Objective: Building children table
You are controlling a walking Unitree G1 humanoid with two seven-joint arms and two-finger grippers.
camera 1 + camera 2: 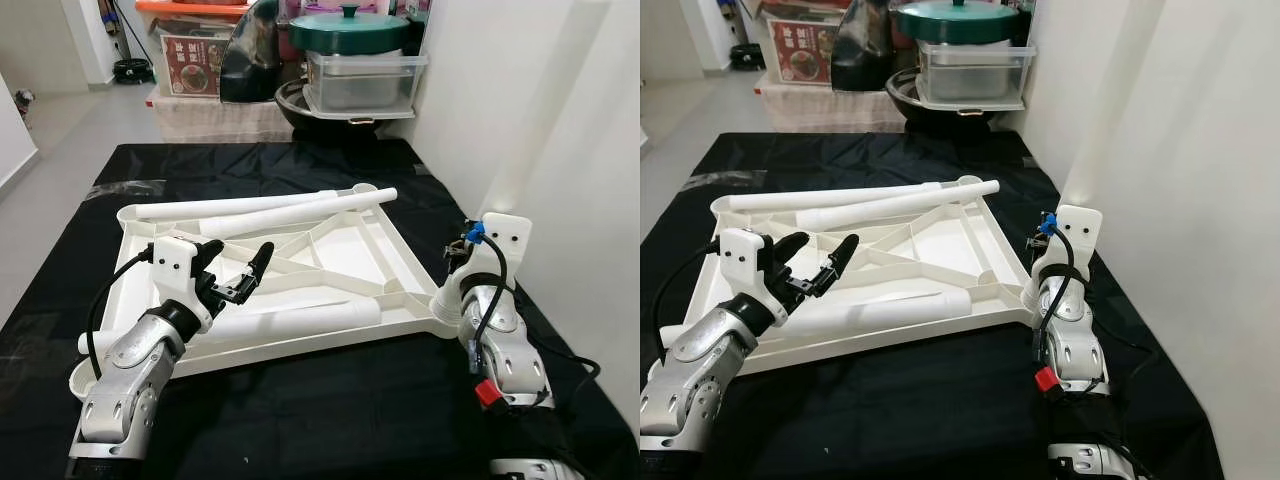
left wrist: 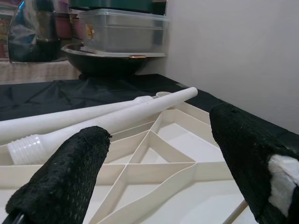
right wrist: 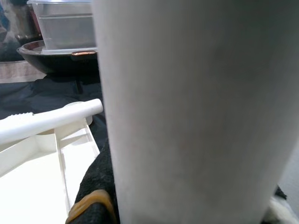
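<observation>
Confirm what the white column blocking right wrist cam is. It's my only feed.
Observer: A table leg, standing upright in the near right corner socket of the upturned tabletop. The right hand grips it low.
Operator: Left hand doing anything?
Observer: The left hand is open and empty, above the tabletop's ribs.
Operator: Legs left?
Observer: Three loose legs lie on the tabletop: two at the far edge, one near the front edge.
</observation>
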